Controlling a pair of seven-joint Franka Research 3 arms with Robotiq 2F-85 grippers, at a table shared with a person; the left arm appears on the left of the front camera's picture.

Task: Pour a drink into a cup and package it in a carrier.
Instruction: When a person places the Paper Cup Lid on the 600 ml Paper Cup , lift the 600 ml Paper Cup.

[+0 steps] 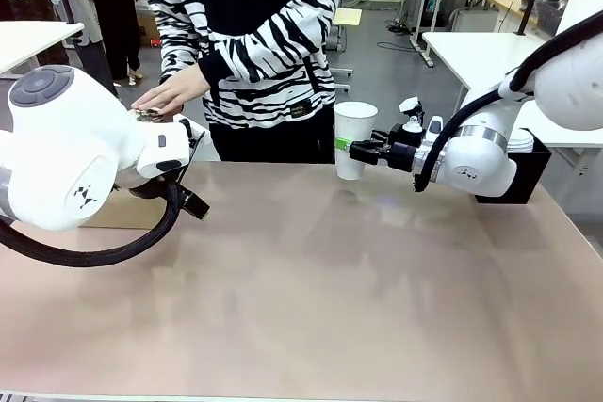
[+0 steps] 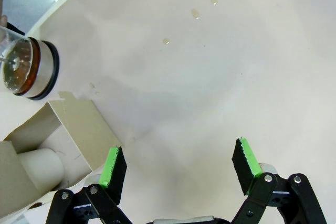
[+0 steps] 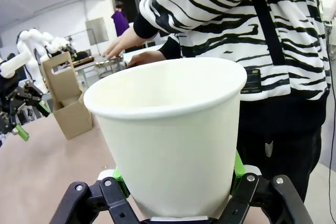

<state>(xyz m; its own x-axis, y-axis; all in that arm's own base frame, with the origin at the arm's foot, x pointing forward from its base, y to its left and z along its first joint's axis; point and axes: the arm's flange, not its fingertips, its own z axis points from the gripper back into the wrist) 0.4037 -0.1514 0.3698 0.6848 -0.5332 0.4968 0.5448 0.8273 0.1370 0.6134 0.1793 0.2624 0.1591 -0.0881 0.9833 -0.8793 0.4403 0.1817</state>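
Pinching the white cup (image 1: 354, 129) upright at the far edge of the table (image 1: 330, 280) is the right gripper (image 1: 358, 150). The left gripper (image 2: 178, 163) hangs spread beside the carrier (image 2: 79, 124); the jug of drink (image 2: 23, 66) stands just beyond, seemingly under a hand (image 1: 170, 93).

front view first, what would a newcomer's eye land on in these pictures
The white paper cup stands out first: upright, clamped in the right gripper near the far edge of the table, in front of a person in a black-and-white striped top. Next, the left gripper hangs open above the table, beside the brown cardboard carrier and the glass jug holding the dark drink.
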